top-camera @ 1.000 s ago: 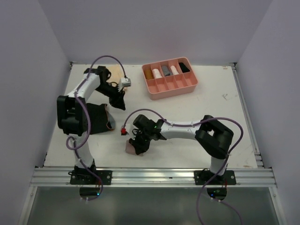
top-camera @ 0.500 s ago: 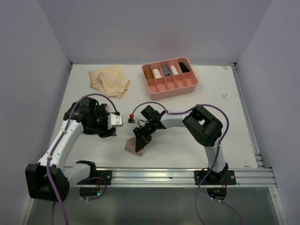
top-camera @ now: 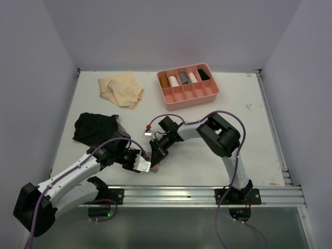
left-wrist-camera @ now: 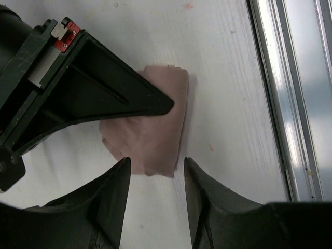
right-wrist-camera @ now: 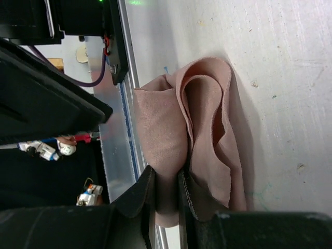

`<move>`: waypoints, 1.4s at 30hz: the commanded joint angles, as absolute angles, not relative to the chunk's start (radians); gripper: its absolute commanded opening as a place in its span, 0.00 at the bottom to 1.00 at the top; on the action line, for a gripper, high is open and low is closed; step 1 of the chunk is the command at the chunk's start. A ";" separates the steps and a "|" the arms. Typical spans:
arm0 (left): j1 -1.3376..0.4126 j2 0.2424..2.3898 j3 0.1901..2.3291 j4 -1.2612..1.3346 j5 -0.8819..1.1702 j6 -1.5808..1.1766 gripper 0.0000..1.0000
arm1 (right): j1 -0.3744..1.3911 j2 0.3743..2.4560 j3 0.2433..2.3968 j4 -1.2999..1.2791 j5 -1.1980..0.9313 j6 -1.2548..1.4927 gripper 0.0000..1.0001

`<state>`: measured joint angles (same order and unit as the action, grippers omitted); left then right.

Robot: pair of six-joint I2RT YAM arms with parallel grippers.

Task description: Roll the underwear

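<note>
The pink underwear (left-wrist-camera: 150, 129) is a dusty-pink wad, crumpled and folded over itself, lying on the table (left-wrist-camera: 233, 62) just beside the metal rail (left-wrist-camera: 290, 104). The right gripper (right-wrist-camera: 166, 176) is clenched on one fold. The left gripper (left-wrist-camera: 155, 163), jaws spread, hovers over the wad's edge, equally near the rail.

Tray (top-camera: 191, 100) far back; far garment (top-camera: 122, 89) left of it; middle garment (top-camera: 93, 127) nearer; near garment (left-wrist-camera: 155, 140) by rail (top-camera: 171, 194).
</note>
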<state>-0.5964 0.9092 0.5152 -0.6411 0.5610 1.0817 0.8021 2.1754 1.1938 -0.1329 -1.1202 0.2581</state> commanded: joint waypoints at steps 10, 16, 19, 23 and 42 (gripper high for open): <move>-0.745 1.074 0.489 -0.397 0.451 0.976 0.43 | 0.805 2.252 1.180 -0.170 -0.916 0.222 0.02; -0.775 1.152 0.471 -0.402 0.427 0.973 0.35 | 0.796 2.246 1.193 -0.187 -0.917 0.216 0.03; -0.776 1.219 0.479 -0.416 0.405 0.971 0.26 | 0.790 2.235 1.195 -0.189 -0.913 0.216 0.04; -0.776 1.304 0.515 -0.466 0.422 0.965 0.02 | 0.770 2.171 1.183 -0.201 -0.864 0.209 0.27; -0.667 1.599 0.736 -0.724 0.580 1.006 0.00 | 0.489 1.512 1.141 -0.472 -0.577 0.092 0.67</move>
<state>-0.7052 1.4639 0.7338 -0.5396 0.5652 0.9886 0.4709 1.6535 1.1492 -0.3508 -0.6792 0.1799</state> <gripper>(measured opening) 0.270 0.679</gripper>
